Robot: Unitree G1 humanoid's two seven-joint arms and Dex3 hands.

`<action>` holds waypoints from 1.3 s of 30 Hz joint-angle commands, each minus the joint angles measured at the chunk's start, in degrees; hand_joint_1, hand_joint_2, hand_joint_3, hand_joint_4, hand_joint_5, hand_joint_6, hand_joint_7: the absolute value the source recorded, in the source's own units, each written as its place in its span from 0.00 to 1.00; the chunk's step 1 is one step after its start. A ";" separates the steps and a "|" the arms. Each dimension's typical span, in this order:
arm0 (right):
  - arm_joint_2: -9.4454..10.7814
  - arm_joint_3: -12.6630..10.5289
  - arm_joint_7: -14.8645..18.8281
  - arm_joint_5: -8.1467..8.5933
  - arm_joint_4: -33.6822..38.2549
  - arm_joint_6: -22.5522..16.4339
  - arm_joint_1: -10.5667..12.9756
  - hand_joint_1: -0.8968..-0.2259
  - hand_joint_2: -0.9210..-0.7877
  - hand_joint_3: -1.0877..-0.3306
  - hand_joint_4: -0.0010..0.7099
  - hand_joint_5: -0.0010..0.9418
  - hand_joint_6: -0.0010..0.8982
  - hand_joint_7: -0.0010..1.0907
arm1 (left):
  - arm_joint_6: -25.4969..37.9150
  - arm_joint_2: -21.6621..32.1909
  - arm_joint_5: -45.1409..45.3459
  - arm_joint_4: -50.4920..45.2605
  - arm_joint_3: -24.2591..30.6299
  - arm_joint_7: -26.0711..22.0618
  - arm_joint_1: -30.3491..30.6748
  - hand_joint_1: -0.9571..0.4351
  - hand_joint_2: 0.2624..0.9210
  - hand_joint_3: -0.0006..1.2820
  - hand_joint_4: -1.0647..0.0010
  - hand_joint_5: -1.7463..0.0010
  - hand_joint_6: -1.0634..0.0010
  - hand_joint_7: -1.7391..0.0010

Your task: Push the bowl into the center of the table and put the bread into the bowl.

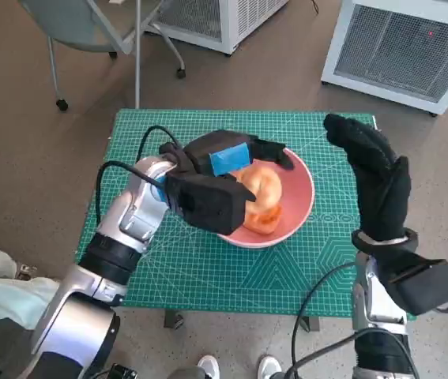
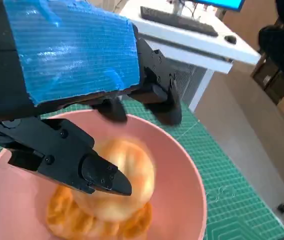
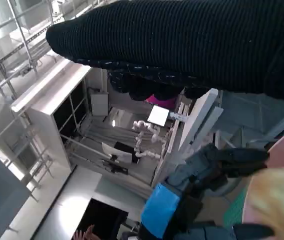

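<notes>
Nearest, two shoe tips (image 1: 235, 367) at the table's six o'clock edge, then the green gridded cutting mat (image 1: 208, 272) covering the small table. Mid-mat: pink bowl (image 1: 299, 213) holding the bread (image 1: 261, 189) and an orange piece beneath it; the left hand (image 1: 216, 170) arches over the bowl with fingers spread around the bread, contact unclear, while the right hand (image 1: 374, 170) hovers at three o'clock, fingers loose and empty. Beyond, brown floor, a wheeled chair (image 1: 89, 31) at eleven o'clock, and white grilled cabinets (image 1: 405, 47) at twelve and one o'clock.

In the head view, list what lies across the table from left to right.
Left forearm → left robot hand → bread in the pink bowl → right robot hand, raised beside the bowl.
</notes>
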 commanded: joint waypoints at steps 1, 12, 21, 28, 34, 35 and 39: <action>-0.16 -0.36 -0.43 0.36 0.68 0.12 0.49 0.23 0.00 0.41 0.23 0.01 0.00 0.48 | -1.32 1.20 -1.05 -2.47 0.86 -0.01 1.41 0.47 0.93 0.03 0.89 1.00 0.73 0.99; -0.60 -0.68 0.06 0.94 0.65 -0.05 -0.01 0.25 0.00 0.41 0.23 0.01 0.00 0.49 | -4.46 2.70 -8.36 -5.70 6.43 -0.49 5.42 0.41 0.95 0.01 1.00 1.00 0.79 1.00; -0.81 -0.83 0.14 1.24 -0.57 0.34 -0.02 0.25 0.00 0.42 0.24 0.01 0.00 0.49 | -6.87 1.63 -23.23 -9.03 14.95 -3.70 9.17 0.44 0.98 0.01 0.97 0.99 0.79 1.00; -1.03 -0.67 -0.28 0.82 -1.86 1.22 -0.69 0.26 0.00 0.42 0.24 0.01 0.00 0.49 | -10.36 -2.73 -34.96 -8.58 21.11 -4.42 11.19 0.40 1.00 0.07 0.92 0.98 0.76 0.99; -1.30 -0.45 -0.48 0.19 -2.54 2.31 -1.87 0.26 0.00 0.43 0.25 0.01 0.00 0.50 | -13.54 -8.28 -41.78 -7.29 24.95 -3.31 13.31 0.34 1.00 0.15 0.90 0.98 0.74 0.98; -1.34 -0.38 -0.44 0.10 -2.65 2.46 -2.05 0.26 0.00 0.43 0.25 0.01 0.00 0.50 | -14.07 -9.13 -42.28 -7.31 25.36 -2.85 13.67 0.33 1.00 0.16 0.89 0.98 0.74 0.98; -1.60 -0.13 -0.14 0.00 -2.99 3.16 -2.71 0.26 0.00 0.43 0.25 0.01 0.01 0.50 | -16.19 -11.25 -43.00 -7.34 26.44 -1.51 14.80 0.29 1.00 0.19 0.89 0.99 0.75 0.98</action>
